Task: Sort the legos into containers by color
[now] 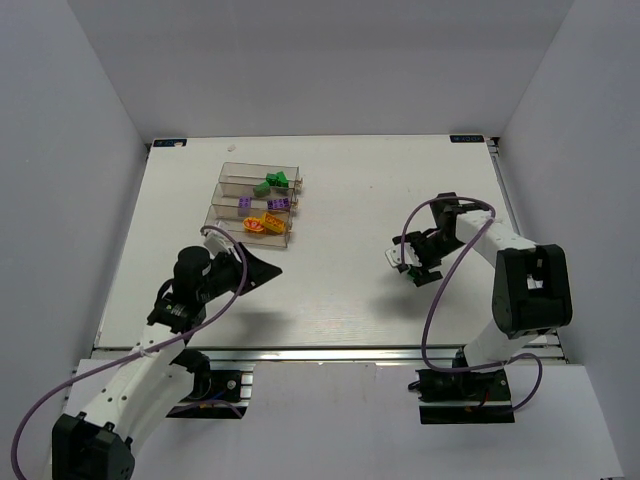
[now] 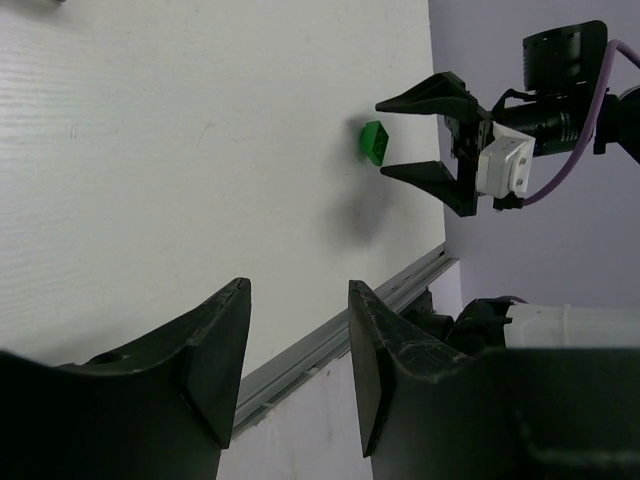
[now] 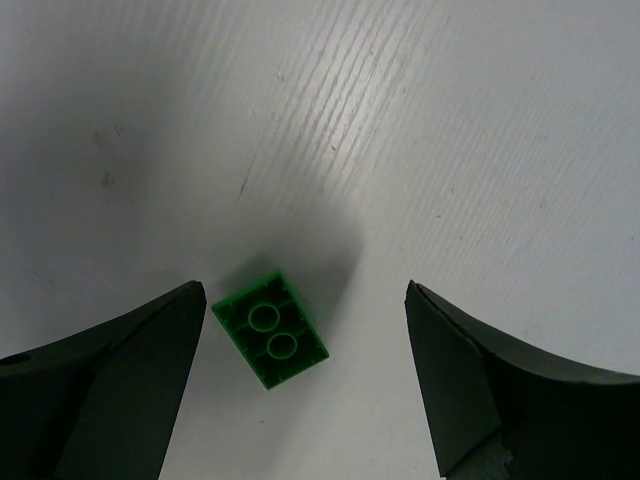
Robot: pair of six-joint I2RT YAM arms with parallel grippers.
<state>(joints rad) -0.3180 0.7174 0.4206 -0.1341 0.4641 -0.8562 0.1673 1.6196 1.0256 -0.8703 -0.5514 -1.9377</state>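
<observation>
Currently | right gripper (image 3: 305, 292) hovering spread around 1 green lego (image 3: 270, 330) lying on table (image 3: 450, 120) | left gripper (image 2: 298, 288) hanging apart, empty

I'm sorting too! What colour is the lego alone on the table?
The lego is green, clearest in the right wrist view.
</observation>
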